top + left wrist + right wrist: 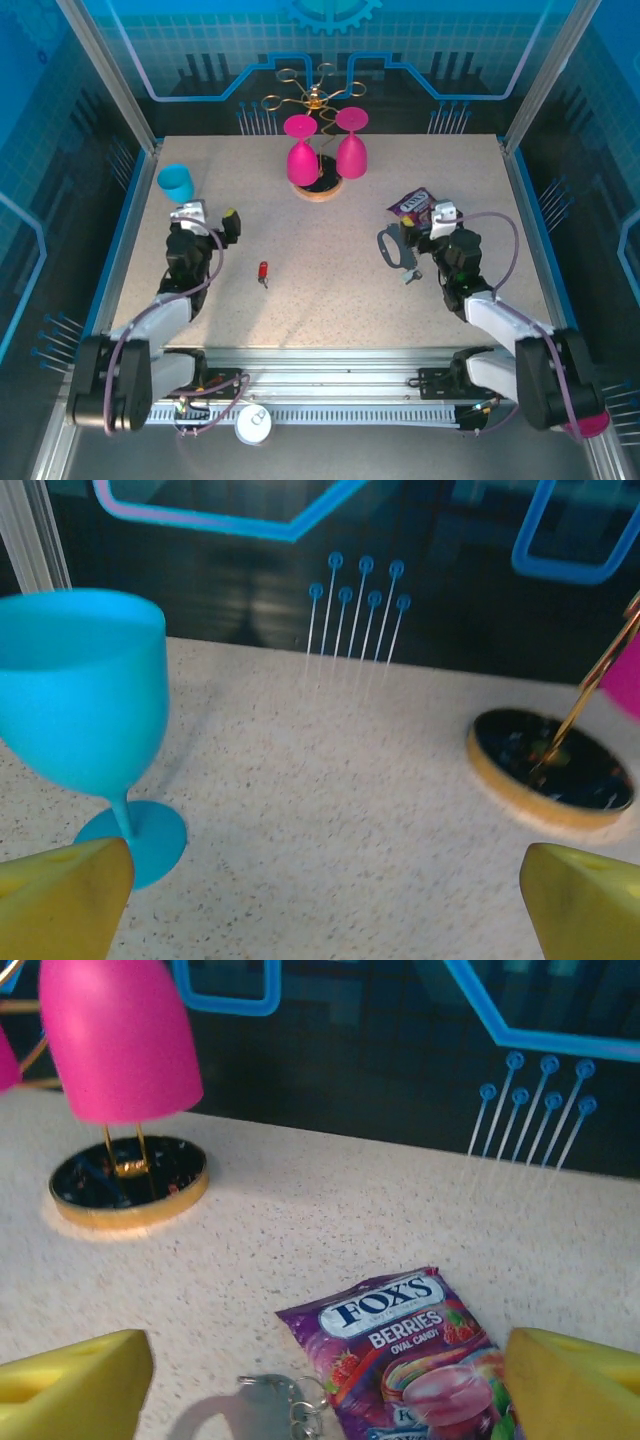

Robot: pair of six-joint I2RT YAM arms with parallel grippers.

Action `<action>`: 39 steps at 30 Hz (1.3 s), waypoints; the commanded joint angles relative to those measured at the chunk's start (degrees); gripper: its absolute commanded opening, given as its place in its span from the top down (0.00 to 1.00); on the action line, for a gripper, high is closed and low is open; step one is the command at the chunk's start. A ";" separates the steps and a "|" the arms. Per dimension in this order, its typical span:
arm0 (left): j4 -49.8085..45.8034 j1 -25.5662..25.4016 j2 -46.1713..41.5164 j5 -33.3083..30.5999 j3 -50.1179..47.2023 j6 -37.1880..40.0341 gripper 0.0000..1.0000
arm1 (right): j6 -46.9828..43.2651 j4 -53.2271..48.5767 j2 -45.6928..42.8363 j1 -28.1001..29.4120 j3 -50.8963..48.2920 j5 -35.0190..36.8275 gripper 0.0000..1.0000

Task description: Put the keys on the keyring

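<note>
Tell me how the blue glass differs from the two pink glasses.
The blue glass stands upright on the table; the pink glasses hang upside down from the gold rack. The blue glass is alone near the left edge; the pink glasses are a pair at the back centre. They share a stemmed goblet shape.

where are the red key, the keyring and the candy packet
red key [263, 268]: top view, on its red head
keyring [383, 247]: top view, left side of the dark loop
candy packet [400, 1345]: right wrist view, middle of the purple front
</note>
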 commanded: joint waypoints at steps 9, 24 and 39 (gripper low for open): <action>-28.69 -0.41 -12.30 17.11 4.12 -18.10 0.01 | 29.22 -49.83 -1.48 2.10 15.60 -1.10 0.30; -38.97 -28.50 -8.89 5.33 9.22 -26.51 0.01 | 29.51 -61.28 18.46 4.28 26.02 6.16 0.44; -43.83 -31.12 -10.49 1.53 8.42 -32.69 0.01 | 29.10 -56.95 29.51 3.10 28.10 3.94 0.59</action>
